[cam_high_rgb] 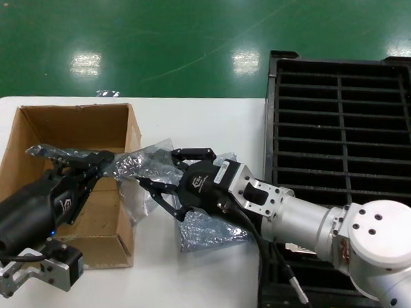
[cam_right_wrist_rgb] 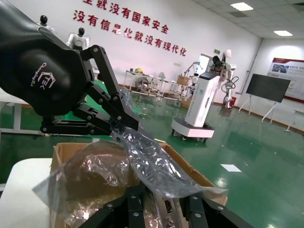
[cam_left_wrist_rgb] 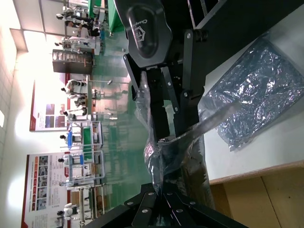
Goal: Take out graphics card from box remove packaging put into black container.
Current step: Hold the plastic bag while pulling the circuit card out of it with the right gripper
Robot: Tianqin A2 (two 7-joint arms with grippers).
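Packaging held by the left pincer

Packaging [cam_high_rgb: 135, 163] is seen held in the air by the left pincer alone, above the right wall of the box [cam_high_rgb: 29, 133]. At its left end the crinkled bag is gripped by the left pincer [cam_high_rgb: 91, 165], whose fingers are clenched on the plastic over the open box. To the right of that pincer the bag runs across the box wall and reaches at its other end into the right pincer [cam_high_rgb: 159, 176], still part open around it. A dark shape can be made out inside the bag in the right wrist view, but whether it is the graphics card cannot be told. Just below the right pincer a second bag [cam_high_rgb: 211, 228] is laid flat on the white desk [cam_high_rgb: 204, 120]. Farther right of the right pincer, the black container [cam_high_rgb: 339, 122] is set on the desk, its slots shown bare.
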